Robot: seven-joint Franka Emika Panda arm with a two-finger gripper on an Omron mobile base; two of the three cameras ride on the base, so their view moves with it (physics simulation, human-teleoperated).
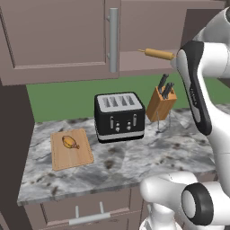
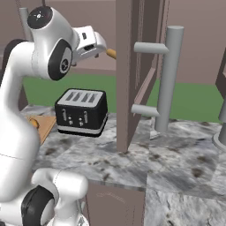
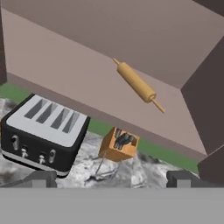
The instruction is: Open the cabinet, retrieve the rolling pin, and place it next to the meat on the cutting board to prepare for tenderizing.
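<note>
Because the rolling pin (image 1: pixel 158 54) is stiff, light and round, it should roll readily, so its thick middle looks the best hold; at upper right of the left base view it lies in the cabinet (image 1: pixel 58 38). In the right base view its end (image 2: pixel 111 54) peeks beside the hand. In the hand view its long axis runs diagonally, upper left to lower right, and the gripper (image 3: pixel 111 179) stands spread, empty.

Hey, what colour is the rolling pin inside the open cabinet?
Tan, light wood, the rolling pin shows best in the hand view, lying on the mauve-brown cabinet shelf.
</note>
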